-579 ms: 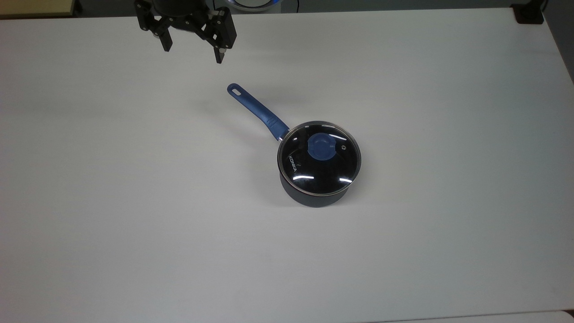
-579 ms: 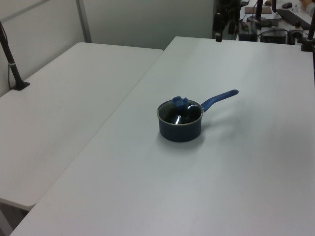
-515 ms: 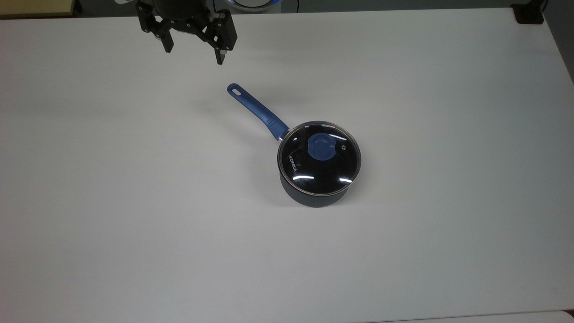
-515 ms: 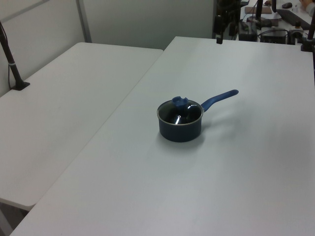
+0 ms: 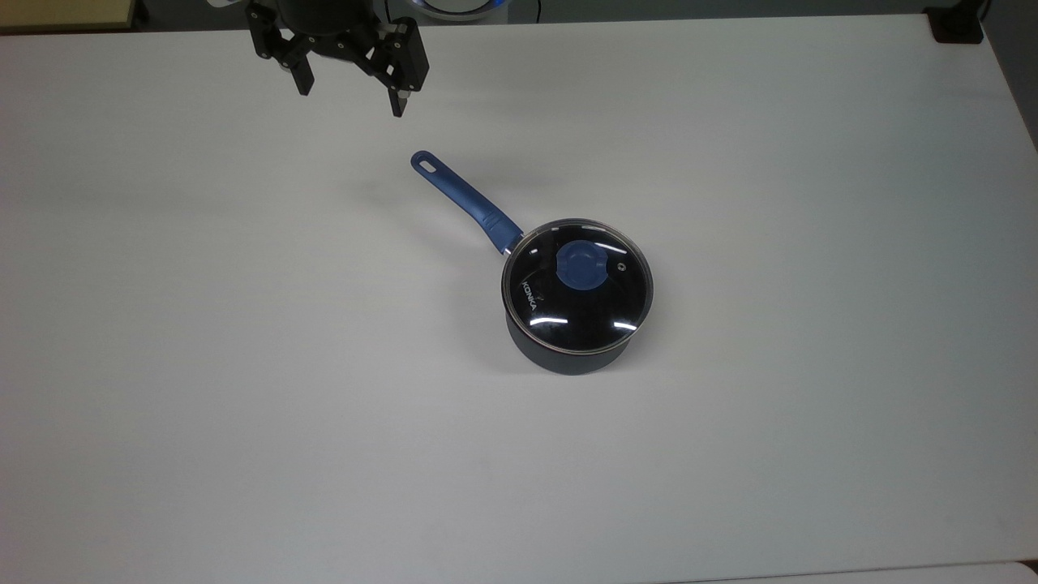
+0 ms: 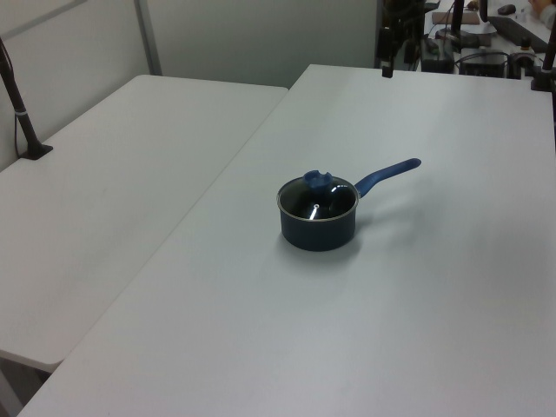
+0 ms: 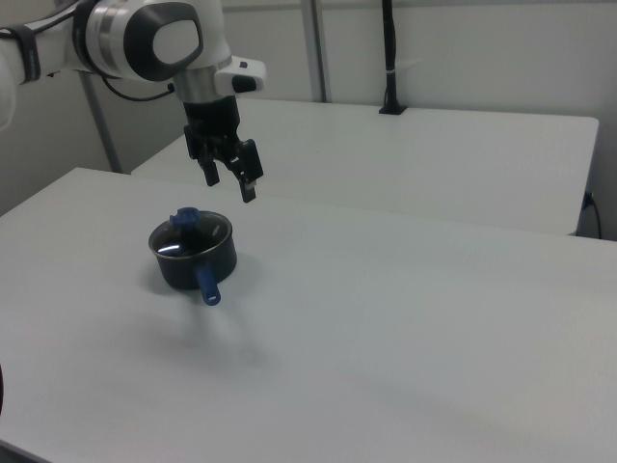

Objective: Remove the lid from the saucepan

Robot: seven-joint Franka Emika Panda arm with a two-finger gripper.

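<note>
Right now the tool (image 5: 350,99) is held up in the air with its two fingers spread apart, and nothing is held in it. It is seen near the far edge of the white bench (image 5: 243,365), well apart from the saucepan (image 5: 568,357). The saucepan is set near the middle of the bench, and the lid (image 5: 577,284) is laid flat on top of it. The blue knob (image 5: 581,265) is found in the middle of the lid. The long blue handle (image 5: 464,199) is pointed toward the tool.

Some things could go wrong. The knob is small and round, so it could be missed or pinched off-centre, and the lid could slip and drop. The whole saucepan could also be dragged or tipped if the lid sticks or the rim is bumped.

Some things are hard to make out. The inside of the saucepan is hidden by shine on the glass. In the top view, the arm is cut off by the picture's upper edge.
</note>
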